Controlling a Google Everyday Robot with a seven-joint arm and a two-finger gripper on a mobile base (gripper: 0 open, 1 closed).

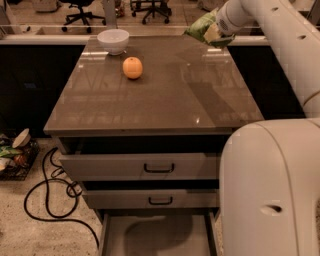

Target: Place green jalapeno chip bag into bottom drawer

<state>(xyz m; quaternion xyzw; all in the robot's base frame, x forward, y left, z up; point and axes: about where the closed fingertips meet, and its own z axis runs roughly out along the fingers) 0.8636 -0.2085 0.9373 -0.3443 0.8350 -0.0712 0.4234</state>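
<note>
**Chip bag held aloft at the bench's far right corner, bottom drawer open**

The robot's white body (pixel 270 190) fills the lower right of the camera view. Its arm (pixel 285 40) reaches up and back along the right edge.

The brown, glossy bench (pixel 165 100) takes up the middle of the view, above three grey drawers. The top drawer (pixel 110 167) and the middle drawer (pixel 120 200) each carry a black handle and stand slightly ajar. The bottom drawer (pixel 160 240) is pulled well out, and its plain grey floor is in shadow.

A black cable (pixel 45 200) loops over the speckled floor to the left of the cabinet. Office chairs (pixel 80 12) stand beyond the bench.

A white bowl (pixel 113 41) sits near the bench's far left edge. An orange fruit (pixel 132 68) rests just in front of it, apart from the bowl.

The green jalapeno chip bag (pixel 200 26) hangs clear of the bench top, above its far right corner and well apart from the fruit. It is crumpled, light green with pale patches, and its print is too small to read.

The end effector (pixel 216 34) is closed on the bag's right side, holding it up in the air.
</note>
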